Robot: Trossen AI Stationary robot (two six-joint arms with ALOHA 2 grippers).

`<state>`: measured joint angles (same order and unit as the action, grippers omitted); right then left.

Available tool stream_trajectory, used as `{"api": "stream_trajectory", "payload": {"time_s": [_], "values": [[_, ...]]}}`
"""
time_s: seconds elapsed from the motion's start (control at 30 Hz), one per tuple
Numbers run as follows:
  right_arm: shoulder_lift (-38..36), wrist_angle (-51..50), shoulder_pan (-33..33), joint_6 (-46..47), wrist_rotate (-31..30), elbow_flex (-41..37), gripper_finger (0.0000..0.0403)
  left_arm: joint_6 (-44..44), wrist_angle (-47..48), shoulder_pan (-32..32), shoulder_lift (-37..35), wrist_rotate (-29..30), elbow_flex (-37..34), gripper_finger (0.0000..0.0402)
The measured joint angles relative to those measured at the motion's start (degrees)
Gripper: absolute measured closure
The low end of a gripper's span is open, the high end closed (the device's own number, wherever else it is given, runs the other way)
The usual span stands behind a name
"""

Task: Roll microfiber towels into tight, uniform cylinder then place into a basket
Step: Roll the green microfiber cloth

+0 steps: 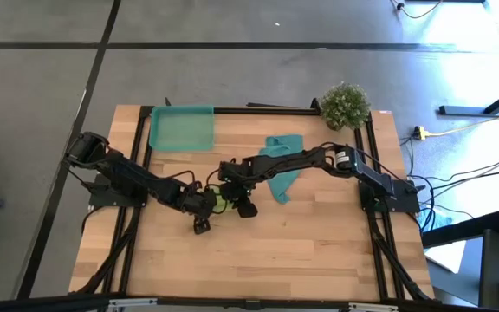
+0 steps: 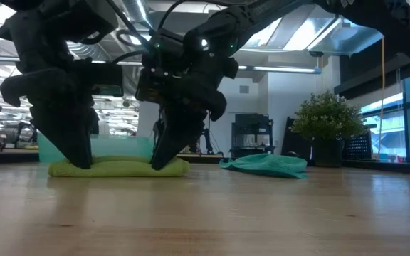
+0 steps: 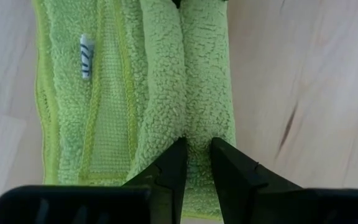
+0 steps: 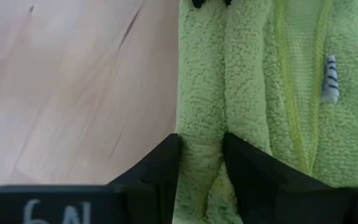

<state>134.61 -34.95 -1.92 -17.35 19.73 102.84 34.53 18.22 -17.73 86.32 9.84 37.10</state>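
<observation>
The lime-green towel (image 2: 118,168) lies folded on the table, near the basket (image 1: 181,127). The left gripper (image 3: 195,163) pinches its rolled edge at one end, jaws narrow; the right gripper's jaws straddle the other end, still part open. Uneven pulling by the 2 could loosen or skew the roll. From above, both grippers hide most of the towel.

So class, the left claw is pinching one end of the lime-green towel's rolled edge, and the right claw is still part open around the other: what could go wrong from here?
1. The left claw pinches only a narrow fold of the lime-green towel, and the right claw is still part open around its fold; uneven pulling could slip it free or skew the roll.
2. The roll is still loose and flat, so it may unroll when released.
3. The teal towel lies crumpled beside the right arm; sweeping toward the basket could drag it.
</observation>
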Motion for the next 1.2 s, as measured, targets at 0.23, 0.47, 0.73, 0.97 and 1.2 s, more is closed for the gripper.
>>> {"api": "stream_trajectory", "payload": {"time_s": [0.23,0.47,0.73,0.97,1.2], "values": [[1.4,0.5,1.1,-2.3,-5.9,0.0,0.0276,-0.4,0.4,0.5,-0.1,0.1,0.0,0.0331],[1.7,1.0,2.7,-4.6,-11.0,0.0,0.0363,-0.4,0.4,0.4,-0.1,0.6,0.0,0.0331],[2.0,-0.5,2.2,-0.7,-1.8,0.4,0.0395,-0.3,0.5,0.5,-0.6,-0.8,-0.1,0.0331],[2.8,-4.4,-0.6,8.6,17.3,2.4,0.0397,-0.2,1.5,0.5,-3.0,-2.4,-0.2,0.0331],[2.8,-7.0,-2.5,14.3,24.5,2.4,0.0397,1.3,4.8,0.5,-8.7,-3.7,-0.2,0.0331]]}}
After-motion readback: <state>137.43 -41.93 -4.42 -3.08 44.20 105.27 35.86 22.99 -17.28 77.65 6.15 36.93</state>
